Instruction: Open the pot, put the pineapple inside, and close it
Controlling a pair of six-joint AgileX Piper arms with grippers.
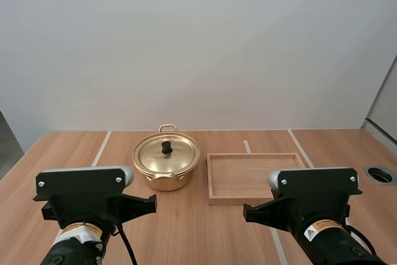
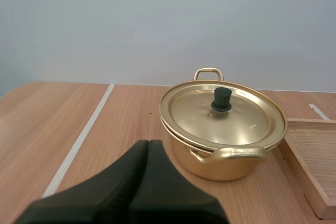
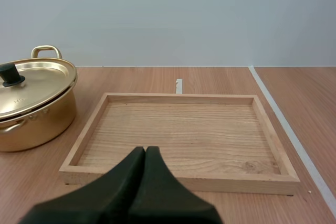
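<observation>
Round gold metal pot sits on the wooden counter, its gold lid seated flat, black knob upright at centre. Shallow rectangular wooden tray lies just beside the pot at its 3 o'clock, apart from it, with only bare wood showing inside. We see no pineapple on the counter or the tray; whether it's inside the pot we cannot tell with the lid on.

Our left gripper hangs near the pot at its 7 o'clock, fingers clenched together on nothing. Our right gripper hangs at the tray's 6 o'clock edge, fingers likewise pressed together, empty.

This fits both a lidded pot waiting to be opened and one already loaded and closed, so we call no move. If the lid is ever handled: pinch the knob square from above and lift straight, since the rim overhangs the pot wall.
</observation>
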